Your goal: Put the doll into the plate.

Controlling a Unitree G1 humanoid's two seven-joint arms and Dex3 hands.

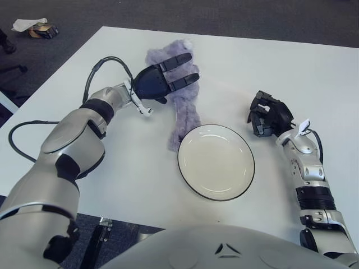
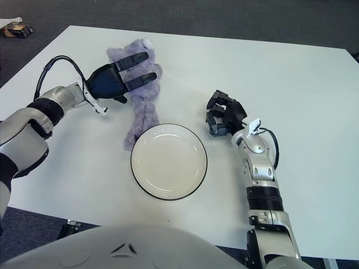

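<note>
The left hand (image 1: 162, 81) hovers spread-fingered over the upper part of the purple doll (image 1: 182, 106), apparently poised to grasp it; the doll lies on the table, its lower end beside the empty plate (image 1: 216, 161); the right hand (image 1: 268, 115) waits curled, holding nothing, right of the plate.

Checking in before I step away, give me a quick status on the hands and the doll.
Left hand over the doll's upper end, fingers extended, no grasp. Right hand right of the plate, fingers curled, holding nothing. Doll on the table beside the plate's rim; nothing between them.
</note>
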